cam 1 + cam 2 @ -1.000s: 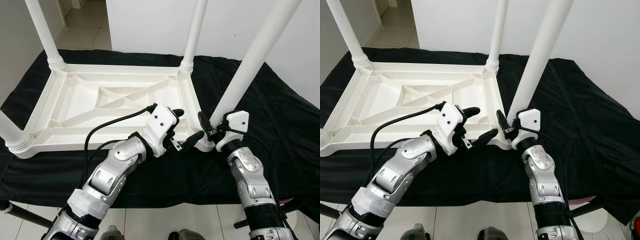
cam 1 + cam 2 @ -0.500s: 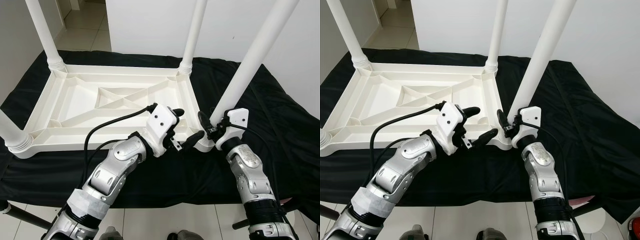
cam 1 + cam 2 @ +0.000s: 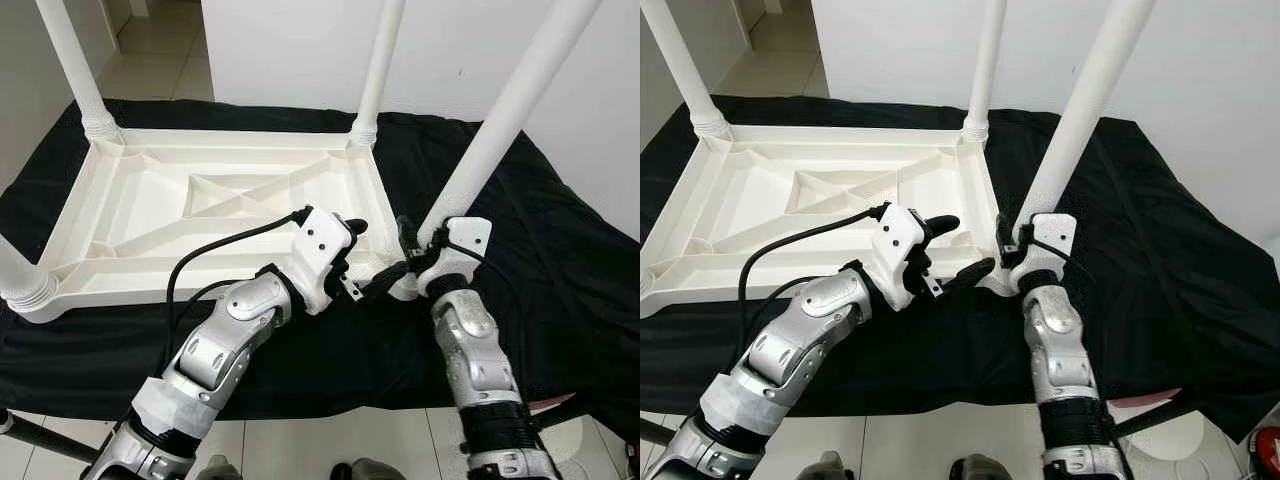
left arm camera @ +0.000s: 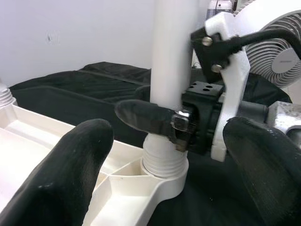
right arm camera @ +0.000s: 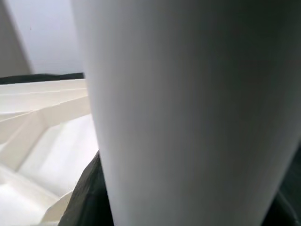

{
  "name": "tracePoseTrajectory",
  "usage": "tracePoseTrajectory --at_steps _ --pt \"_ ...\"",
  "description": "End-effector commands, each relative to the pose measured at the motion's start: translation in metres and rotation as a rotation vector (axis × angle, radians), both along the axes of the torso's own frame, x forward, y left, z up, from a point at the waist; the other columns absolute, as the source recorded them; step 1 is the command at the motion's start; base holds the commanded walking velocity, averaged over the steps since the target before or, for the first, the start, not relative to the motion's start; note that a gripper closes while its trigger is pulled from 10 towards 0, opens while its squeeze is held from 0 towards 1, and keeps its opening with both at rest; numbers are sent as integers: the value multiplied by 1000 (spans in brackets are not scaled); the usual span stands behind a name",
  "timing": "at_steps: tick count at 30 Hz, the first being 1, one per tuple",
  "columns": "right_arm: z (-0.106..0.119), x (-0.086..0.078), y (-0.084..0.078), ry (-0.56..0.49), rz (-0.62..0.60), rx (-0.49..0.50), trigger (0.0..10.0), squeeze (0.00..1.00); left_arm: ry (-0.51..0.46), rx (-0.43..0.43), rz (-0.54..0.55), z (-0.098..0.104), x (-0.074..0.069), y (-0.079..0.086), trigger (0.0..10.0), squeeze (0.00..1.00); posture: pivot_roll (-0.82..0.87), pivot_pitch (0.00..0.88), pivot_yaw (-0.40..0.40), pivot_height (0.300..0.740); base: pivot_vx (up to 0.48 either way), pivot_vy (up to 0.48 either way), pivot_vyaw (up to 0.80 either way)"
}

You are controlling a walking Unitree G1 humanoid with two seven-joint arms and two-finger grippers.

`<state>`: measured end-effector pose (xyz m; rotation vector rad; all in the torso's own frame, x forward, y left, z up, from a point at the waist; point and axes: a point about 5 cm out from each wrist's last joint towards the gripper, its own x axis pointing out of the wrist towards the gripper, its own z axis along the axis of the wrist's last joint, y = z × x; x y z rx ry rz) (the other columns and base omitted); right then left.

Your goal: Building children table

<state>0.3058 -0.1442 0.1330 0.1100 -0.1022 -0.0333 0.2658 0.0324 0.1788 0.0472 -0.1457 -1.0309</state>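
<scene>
A white plastic children's table top lies upside down on a counter draped in a black cloth, its ribbed underside facing up. Four white legs stand up from its corners: one at the far left corner, one at the far right corner, one at the near left corner, and the near right leg, which leans up and to the right from its threaded collar in the near right corner socket.

The right gripper is clamped on the near right leg just above the collar; in the left wrist view one black finger wraps across the front of the leg, with the white wrist housing beside it. In the right wrist view the white leg sits very close, with the ribbed underside of the table top behind it.

The left gripper hovers at the near right edge of the table top, just beside that corner, with its jaws apart: the upper finger lies over the rim of the table top and the lower finger points toward the collar near the right gripper. They hold nothing. A black cable loops from the left wrist back along the silver forearm.

A white fan stands behind the right gripper in the left wrist view.
</scene>
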Motion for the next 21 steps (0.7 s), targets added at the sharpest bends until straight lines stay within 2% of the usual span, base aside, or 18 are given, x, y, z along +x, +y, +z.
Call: tracePoseTrajectory --at_steps 1,3,4,7,10,11,12,16,18,21 --pt "-25 -2 2 157 -102 49 10000 0 0 15 -72 0 -4 -2 10000 0 94 38 -42 740 0 0 0" --pt "-18 3 17 150 -151 93 10000 0 8 16 -69 0 -4 -1 10000 0 99 37 -47 740 0 0 0" --pt "-14 4 25 133 -125 92 10000 0 12 16 -69 0 -5 -1 10000 0 106 37 -50 740 0 0 0" --pt "-11 4 30 112 -90 101 10000 0 16 15 -68 -1 -5 0 10000 0 105 37 -51 740 0 0 0" --pt "0 3 35 26 -14 114 10000 0 21 16 -66 -1 -5 0 10000 0 107 36 -55 740 0 0 0" --pt "0 3 35 26 -14 114 10000 0 21 16 -66 -1 -5 0 10000 0 107 36 -55 740 0 0 0" --pt "6 1 35 -19 11 128 10000 1000 22 15 -65 -1 -5 0 10000 0 107 34 -55 740 0 0 0" --pt "20 -2 35 -122 50 130 10000 1000 29 14 -67 -1 -5 -1 10000 0 101 34 -54 740 0 0 0" --pt "22 -3 34 -134 73 130 10000 1000 32 24 -70 -2 -5 -1 10000 0 100 30 -55 740 0 0 0" --pt "26 -2 25 -152 85 126 10000 1000 37 38 -74 -4 -6 -2 10000 0 94 30 -53 740 0 0 0"
